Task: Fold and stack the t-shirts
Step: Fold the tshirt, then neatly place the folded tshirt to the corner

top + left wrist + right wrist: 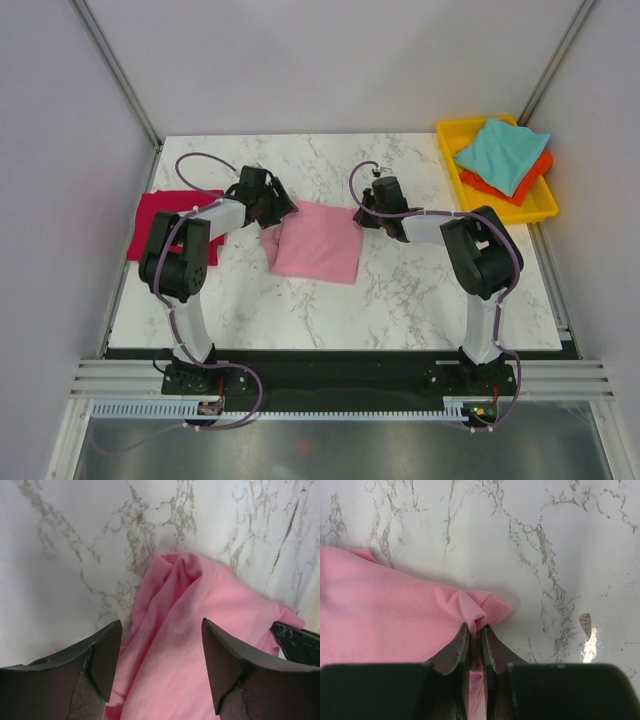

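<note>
The light pink t-shirt lies folded in the middle of the table. My left gripper is at its far left corner, jaws open with pink cloth lying between them. My right gripper is at the far right corner, shut on a pinched fold of the pink shirt. The crimson red t-shirt lies flat at the left edge, partly under my left arm. The teal t-shirt lies on the orange t-shirt in the tray.
A yellow plastic tray stands at the back right corner and holds the teal and orange shirts. The white marble table is walled by grey panels at the back and sides. The near table edge runs along a black rail.
</note>
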{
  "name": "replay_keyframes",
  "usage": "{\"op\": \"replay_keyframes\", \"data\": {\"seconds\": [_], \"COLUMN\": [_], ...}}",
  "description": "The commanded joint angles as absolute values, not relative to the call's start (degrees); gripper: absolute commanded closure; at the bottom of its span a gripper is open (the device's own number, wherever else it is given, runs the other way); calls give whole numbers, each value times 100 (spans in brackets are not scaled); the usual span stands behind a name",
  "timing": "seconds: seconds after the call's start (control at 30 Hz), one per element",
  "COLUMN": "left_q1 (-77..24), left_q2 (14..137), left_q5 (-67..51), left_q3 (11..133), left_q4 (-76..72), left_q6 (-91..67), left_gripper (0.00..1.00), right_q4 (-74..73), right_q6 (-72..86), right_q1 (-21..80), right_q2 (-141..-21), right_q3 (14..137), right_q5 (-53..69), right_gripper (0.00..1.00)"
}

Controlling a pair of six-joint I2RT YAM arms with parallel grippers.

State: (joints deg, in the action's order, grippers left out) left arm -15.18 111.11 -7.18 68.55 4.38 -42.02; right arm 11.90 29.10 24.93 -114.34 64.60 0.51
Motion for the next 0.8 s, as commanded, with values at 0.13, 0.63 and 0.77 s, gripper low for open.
{"op": "replay_keyframes", "data": {"seconds": [0.13,0.63,0.77], "left_q1": [-1468,-1547,-1538], "left_q2": [10801,11839,11769], "left_q5": [104,-861,-800], "left_q3": [6785,7400,7374], "left_q4": [791,800,817], "left_q6": [-4043,-3964,-3955], "left_gripper": [22,40,68], "right_q4": [668,668,685], "right_q6": [2681,2707,2707], "right_q1": [2496,2496,2514], "right_q2": [-11347,-11382,-11382], "right_q3": [6521,6539,6530], "right_q5": [-220,-105,-88], "right_gripper": [100,100,100]}}
